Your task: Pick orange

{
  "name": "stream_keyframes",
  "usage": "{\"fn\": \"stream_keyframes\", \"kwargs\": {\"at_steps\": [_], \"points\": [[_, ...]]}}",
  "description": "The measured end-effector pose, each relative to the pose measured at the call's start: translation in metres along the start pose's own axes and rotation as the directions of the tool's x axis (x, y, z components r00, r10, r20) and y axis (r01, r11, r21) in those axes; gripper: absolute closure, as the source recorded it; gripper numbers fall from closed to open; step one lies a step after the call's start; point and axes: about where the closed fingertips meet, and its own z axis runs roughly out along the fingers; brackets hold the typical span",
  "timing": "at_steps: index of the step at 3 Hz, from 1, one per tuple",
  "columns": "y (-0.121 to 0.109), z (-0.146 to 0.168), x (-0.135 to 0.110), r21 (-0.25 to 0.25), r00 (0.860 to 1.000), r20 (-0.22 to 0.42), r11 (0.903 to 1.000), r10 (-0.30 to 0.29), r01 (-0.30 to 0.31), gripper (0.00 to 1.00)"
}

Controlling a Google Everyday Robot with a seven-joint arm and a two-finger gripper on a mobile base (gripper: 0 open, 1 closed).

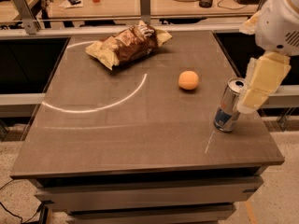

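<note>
the gripper (pixel 256 94) hung at the right edge of the table (pixel 140 139), just beside the top of the silver can (pixel 228 107). it was wide open, and it did not have the orange. from the left: a brown-and-yellow chip bag (pixel 126 43) lay crumpled at the far side of the table, and a white arc (pixel 100 107) curved across the top in front of it. the orange (pixel 188 80) sat alone on bare surface right of centre, well apart from the bag and near the can, which stood upright closer to the front edge. we judged the orange light and firm with a little give. its matte skin looked to offer fair grip, but being round it was apt to roll if nudged. we thought the best hold was from above, across its widest part, closing evenly on opposite sides, with care not to knock the can on the way over.
</note>
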Motion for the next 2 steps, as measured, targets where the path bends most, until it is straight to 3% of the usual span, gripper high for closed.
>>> {"fn": "stream_keyframes", "kwargs": {"at_steps": [1,2], "points": [[-0.026,0.012,-0.015,-0.017,0.999,-0.023,0.9994,0.028,-0.029,0.00],[-0.051,0.031,-0.036,-0.065,0.999,-0.018,0.9968,0.047,-0.048,0.00]]}}
